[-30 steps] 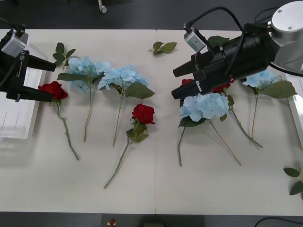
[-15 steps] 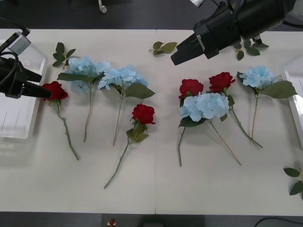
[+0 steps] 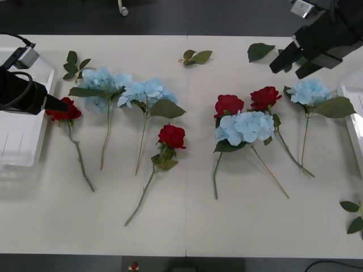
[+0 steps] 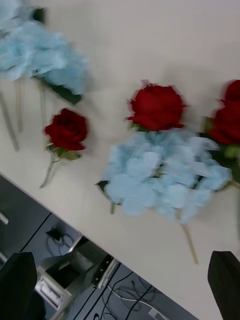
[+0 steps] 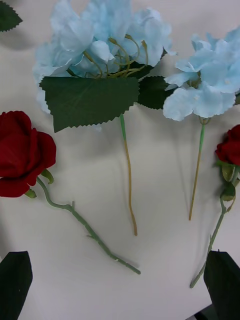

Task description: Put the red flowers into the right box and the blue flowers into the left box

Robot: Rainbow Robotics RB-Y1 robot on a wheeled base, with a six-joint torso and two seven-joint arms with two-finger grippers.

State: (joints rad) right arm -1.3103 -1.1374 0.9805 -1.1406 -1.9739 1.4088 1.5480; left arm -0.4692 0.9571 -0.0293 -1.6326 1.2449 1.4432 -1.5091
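Leftmost, the left box (image 3: 17, 141): white translucent tray at the table's left edge, nothing in it that can be made out. Left gripper (image 3: 61, 104): over the box's inner rim, black fingers spread wide (seen at both lower corners of its wrist view) and holding nothing, tips just beside the first of the red flowers (image 3: 64, 109), a rose lying on the white table (image 3: 187, 221) with its stem trailing toward the near edge. Next, two of the blue flowers (image 3: 102, 82), heads side by side and touching, big leaves across them, stems running toward the robot. One rose (image 3: 172, 136) lies alone near the table's middle, stem angled left. Small leaf sprig (image 3: 195, 56) near the far edge. Right of centre, a cluster: two roses (image 3: 228, 104) at the far side, a hydrangea (image 3: 245, 126) just before them, its head touching both. Rightmost hydrangea (image 3: 309, 90) lies close by, stem toward the robot. Right gripper (image 3: 290, 64): raised above the far right of the table, fingers wide apart, empty. Last, the right box (image 3: 355, 113): white rim at the table's right edge.
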